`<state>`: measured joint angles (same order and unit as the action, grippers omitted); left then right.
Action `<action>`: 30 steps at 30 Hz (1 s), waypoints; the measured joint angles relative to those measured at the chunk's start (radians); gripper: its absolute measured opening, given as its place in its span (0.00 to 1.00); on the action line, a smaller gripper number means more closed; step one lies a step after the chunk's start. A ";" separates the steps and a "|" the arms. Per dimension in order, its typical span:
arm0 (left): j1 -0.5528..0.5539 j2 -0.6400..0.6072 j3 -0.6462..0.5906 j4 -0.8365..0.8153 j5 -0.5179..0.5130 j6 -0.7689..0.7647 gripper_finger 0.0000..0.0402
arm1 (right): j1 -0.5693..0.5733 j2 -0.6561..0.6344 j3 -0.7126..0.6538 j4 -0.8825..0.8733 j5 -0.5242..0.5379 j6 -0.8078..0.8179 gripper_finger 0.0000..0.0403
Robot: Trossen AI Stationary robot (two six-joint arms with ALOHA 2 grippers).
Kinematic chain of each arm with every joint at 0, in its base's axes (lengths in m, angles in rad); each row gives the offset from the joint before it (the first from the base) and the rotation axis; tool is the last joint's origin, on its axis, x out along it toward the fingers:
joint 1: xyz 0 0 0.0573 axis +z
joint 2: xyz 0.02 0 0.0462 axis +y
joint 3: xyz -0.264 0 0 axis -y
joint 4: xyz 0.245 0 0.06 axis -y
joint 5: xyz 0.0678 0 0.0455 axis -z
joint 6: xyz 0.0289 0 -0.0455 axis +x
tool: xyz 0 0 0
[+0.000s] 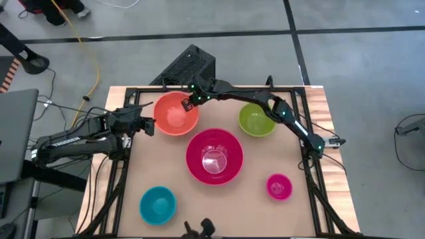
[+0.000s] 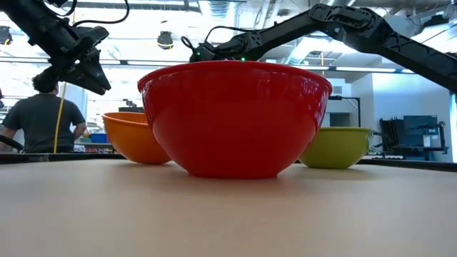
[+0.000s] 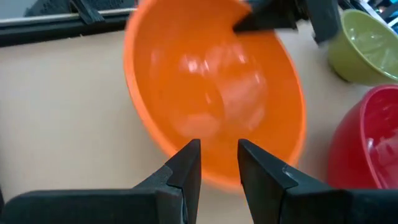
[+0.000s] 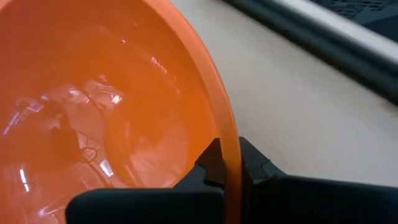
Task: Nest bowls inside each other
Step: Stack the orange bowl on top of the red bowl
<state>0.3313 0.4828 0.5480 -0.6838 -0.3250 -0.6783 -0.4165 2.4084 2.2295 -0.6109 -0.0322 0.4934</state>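
Note:
The orange bowl [image 1: 176, 114] sits at the table's far left, with my right gripper [image 1: 192, 101] shut on its far right rim. My left gripper [image 1: 151, 126] hangs open just left of this bowl, its fingers [image 3: 189, 168] short of the near wall and touching nothing. The big red bowl [image 1: 214, 156] stands mid-table on its base, the green bowl [image 1: 256, 119] behind it to the right. The pink bowl [image 1: 279, 186] is at the near right and the blue bowl [image 1: 157, 204] at the near left. My right gripper pinches the orange bowl's rim [image 4: 231, 146] on its far right side, one finger inside the bowl and one outside. The fingers slant down from the far right. In the low view the bowl's underside [image 2: 136, 153] appears to be on the table, upright.
A black frame [image 1: 133, 93] runs around the tabletop's edges. A dark box [image 1: 189, 66] stands just beyond the far edge. Bare tabletop shows between the blue and pink bowls. In the low view a person [image 2: 50, 121] stands in the room behind the table.

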 joint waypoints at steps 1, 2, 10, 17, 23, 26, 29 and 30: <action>0.000 0.000 0.000 0.000 0.006 0.000 0.23 | -0.012 -0.002 0.000 0.001 0.000 0.000 0.03; 0.000 0.000 0.000 0.000 0.009 0.000 0.23 | -0.025 -0.006 0.000 0.004 -0.001 0.001 0.03; 0.000 0.000 0.000 0.000 0.018 0.001 0.23 | -0.124 -0.135 0.000 -0.094 -0.048 -0.032 0.03; 0.000 0.000 0.000 0.000 -0.002 0.040 0.23 | -0.127 -0.317 0.000 -0.291 -0.058 -0.160 0.03; 0.000 0.013 0.000 0.001 -0.057 0.092 0.23 | -0.089 -0.481 0.000 -0.477 -0.058 -0.211 0.03; 0.000 0.030 0.000 0.007 -0.100 0.113 0.23 | -0.055 -0.554 0.000 -0.558 -0.057 -0.218 0.03; 0.000 0.054 -0.001 0.047 -0.123 0.164 0.23 | -0.004 -0.617 -0.001 -0.672 -0.056 -0.230 0.03; 0.000 0.062 -0.001 0.068 -0.125 0.185 0.23 | 0.019 -0.637 -0.011 -0.701 -0.053 -0.230 0.03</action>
<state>0.3317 0.5447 0.5472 -0.6155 -0.4503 -0.4936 -0.3970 1.7716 2.2189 -1.3122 -0.0851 0.2636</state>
